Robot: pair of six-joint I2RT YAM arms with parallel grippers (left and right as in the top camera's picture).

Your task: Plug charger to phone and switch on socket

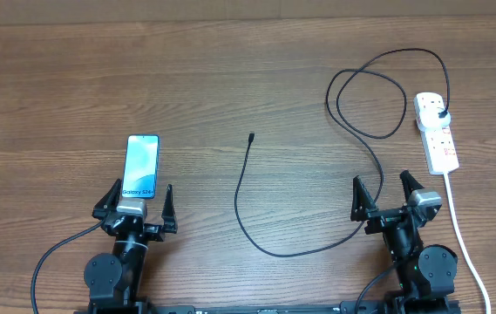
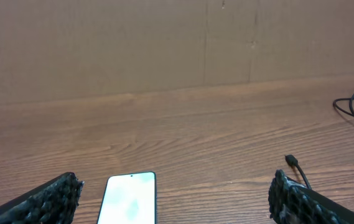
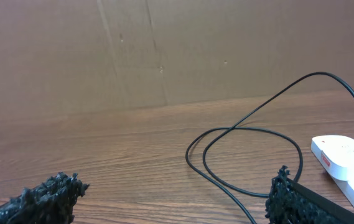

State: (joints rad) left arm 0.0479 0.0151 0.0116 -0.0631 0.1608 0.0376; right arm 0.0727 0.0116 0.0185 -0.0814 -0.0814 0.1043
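Left claw [image 1: 139,189], right claw [image 1: 382,181] gape wide, empty; charger [image 1: 238,196] loops between phone [image 1: 141,166] and socket [image 1: 437,133].

Open table [image 1: 191,96] between phone [image 1: 141,166] and charger [image 1: 237,187]; its loops crowd socket [image 1: 437,133].

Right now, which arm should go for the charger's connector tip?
Left, probably. The open left pincer flanks the phone, and its wrist view shows the connector tip; the right pincer sits by the socket.

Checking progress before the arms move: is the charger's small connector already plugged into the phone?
No, the charger's connector tip lies loose on the table, well apart from the phone.
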